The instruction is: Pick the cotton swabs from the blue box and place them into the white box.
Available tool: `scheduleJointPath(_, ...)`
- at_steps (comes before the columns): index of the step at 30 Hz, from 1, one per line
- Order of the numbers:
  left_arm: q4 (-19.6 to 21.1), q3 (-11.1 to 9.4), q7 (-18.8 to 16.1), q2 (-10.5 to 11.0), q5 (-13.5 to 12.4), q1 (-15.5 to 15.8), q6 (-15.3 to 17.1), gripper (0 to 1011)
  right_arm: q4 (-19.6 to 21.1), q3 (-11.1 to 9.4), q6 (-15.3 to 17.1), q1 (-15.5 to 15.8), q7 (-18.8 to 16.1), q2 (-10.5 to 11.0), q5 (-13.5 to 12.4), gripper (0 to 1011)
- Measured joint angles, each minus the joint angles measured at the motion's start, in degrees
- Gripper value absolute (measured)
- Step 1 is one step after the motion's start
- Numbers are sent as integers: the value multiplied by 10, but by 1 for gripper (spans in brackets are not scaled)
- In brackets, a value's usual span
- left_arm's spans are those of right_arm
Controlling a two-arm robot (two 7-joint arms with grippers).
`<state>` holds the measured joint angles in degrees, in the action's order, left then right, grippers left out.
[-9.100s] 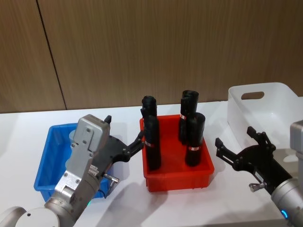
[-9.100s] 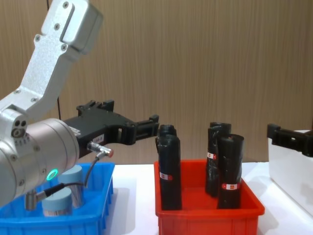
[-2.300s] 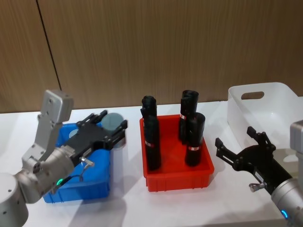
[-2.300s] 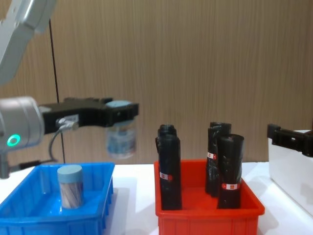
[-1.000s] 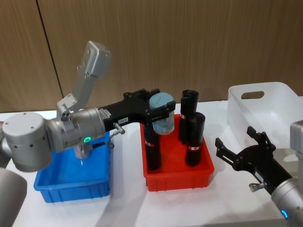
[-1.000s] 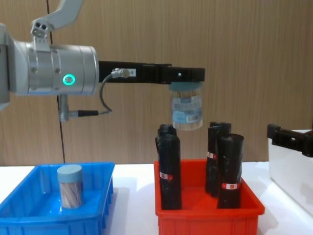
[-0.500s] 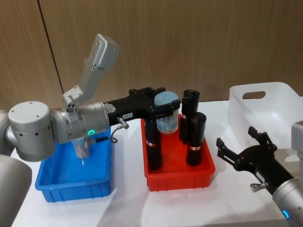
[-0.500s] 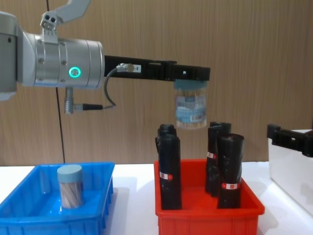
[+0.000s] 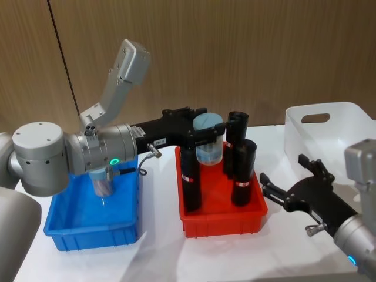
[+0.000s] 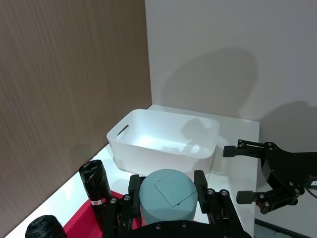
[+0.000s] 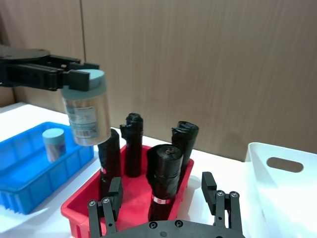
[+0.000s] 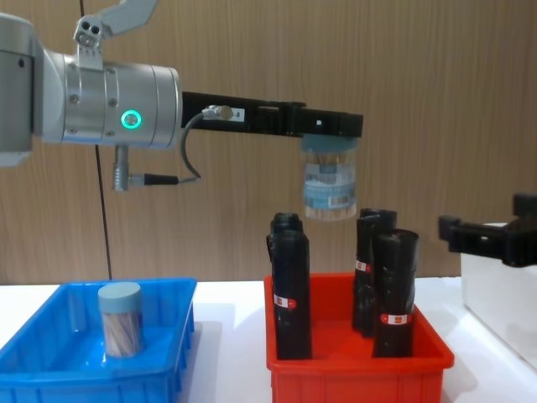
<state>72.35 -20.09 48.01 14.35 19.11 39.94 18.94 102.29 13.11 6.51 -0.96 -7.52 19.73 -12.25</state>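
1. Our left gripper [image 9: 208,136] reaches out level from the left, high over the red bin [image 9: 223,226], its fingers clamped on a jar of cotton swabs [image 9: 209,145].
2. The jar hangs upright beneath those fingers, which pinch it at its grey-blue lid; from the chest we see its clear body [image 12: 329,189] above the tops of the black rolls [image 12: 394,285] and touching none of them.
3. From the left wrist we look down on the flat lid [image 10: 168,193], seated between the two black fingers.
4. A second jar of swabs [image 9: 101,183] stands upright in the blue box [image 9: 88,232] at the left of the table [image 9: 158,247], well apart from the left gripper.
5. The white box [image 9: 329,126] sits at the far right, beyond the red bin, its handle slot facing us.
6. Our right gripper [image 9: 285,173] hovers low at the near right, just in front of the white box, with its fingers spread and nothing between them.
7. The red bin lies between the blue box and the white box, with the black rolls standing on end in it.
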Motion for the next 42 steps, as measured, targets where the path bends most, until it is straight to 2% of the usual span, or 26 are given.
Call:
scheduleJointPath(9,-2,0,2,0,-1,2,1,665,-10,3,50,-38,-55,-7,17,1001)
scheduleJointPath(18,-2,0,3,-1,-1,3,2,665,-29,5,75,-73,-97,-20,16,1002)
scheduleJointPath(28,-3,0,3,-1,-1,3,2,665,-58,8,95,-111,-137,-38,-4,1001)
scheduleJointPath(42,-3,0,3,-1,-1,3,2,665,-86,14,110,-141,-165,-56,-33,1001)
